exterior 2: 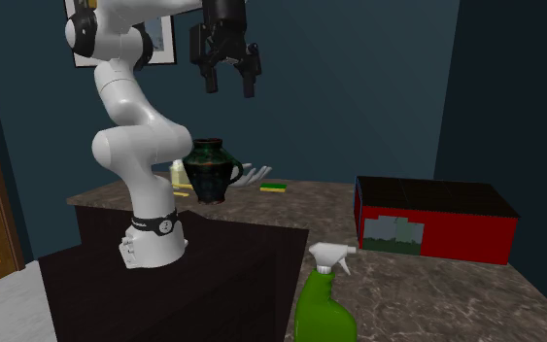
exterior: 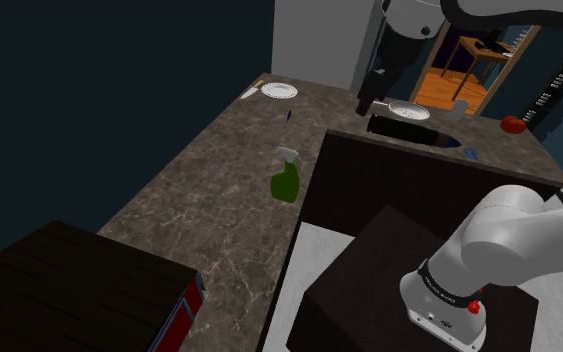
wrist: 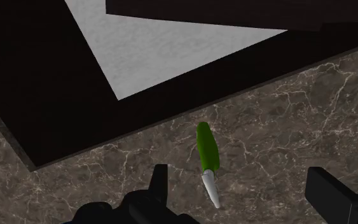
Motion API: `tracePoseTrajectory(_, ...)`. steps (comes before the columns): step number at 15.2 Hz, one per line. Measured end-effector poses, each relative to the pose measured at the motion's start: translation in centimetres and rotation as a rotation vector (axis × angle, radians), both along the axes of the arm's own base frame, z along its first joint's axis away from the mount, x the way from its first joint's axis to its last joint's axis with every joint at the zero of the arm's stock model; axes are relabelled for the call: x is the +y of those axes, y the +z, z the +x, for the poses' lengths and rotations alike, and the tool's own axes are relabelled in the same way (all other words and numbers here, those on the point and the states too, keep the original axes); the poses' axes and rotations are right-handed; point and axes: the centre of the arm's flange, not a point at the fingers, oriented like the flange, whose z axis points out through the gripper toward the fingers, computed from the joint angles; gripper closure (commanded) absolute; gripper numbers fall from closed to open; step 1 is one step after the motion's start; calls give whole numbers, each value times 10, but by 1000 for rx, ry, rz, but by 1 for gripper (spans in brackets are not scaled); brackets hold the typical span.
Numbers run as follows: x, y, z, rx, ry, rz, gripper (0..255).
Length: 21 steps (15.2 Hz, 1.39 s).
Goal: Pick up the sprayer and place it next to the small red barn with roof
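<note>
The sprayer (exterior: 287, 178) is a green bottle with a white trigger head, standing upright on the marble counter (exterior: 209, 210) near the dark stand. It also shows in the second exterior view as the sprayer (exterior 2: 322, 301) at the front. The barn (exterior 2: 436, 219) is a red box with a dark flat roof; in the shoulder view the barn (exterior: 79, 290) sits at the counter's near left end. My gripper (exterior 2: 230, 80) hangs open high above the counter, holding nothing. In the wrist view the sprayer (wrist: 207, 153) lies far below, between the fingers (wrist: 160, 181) and nearer this one.
A white plate (exterior: 279, 90) and a knife (exterior: 249, 92) lie at the counter's far end. A bowl (exterior: 409, 110), a red fruit (exterior: 512, 124) and a small blue item (exterior: 470, 153) sit on the side counter. A dark vase (exterior 2: 210, 170) stands behind the stand (exterior 2: 193, 272).
</note>
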Motion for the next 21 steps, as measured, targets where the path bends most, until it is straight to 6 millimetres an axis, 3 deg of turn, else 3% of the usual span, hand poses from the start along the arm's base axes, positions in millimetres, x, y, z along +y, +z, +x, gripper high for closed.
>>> tracePoseTrajectory(2,-1,-4,5,2,4,2,0)
tracePoseTrajectory(5,-6,-29,28,15,29,14,0)
tracePoseTrajectory(12,-14,-93,94,46,94,48,0)
tracePoseTrajectory(21,-16,-191,174,86,180,90,0)
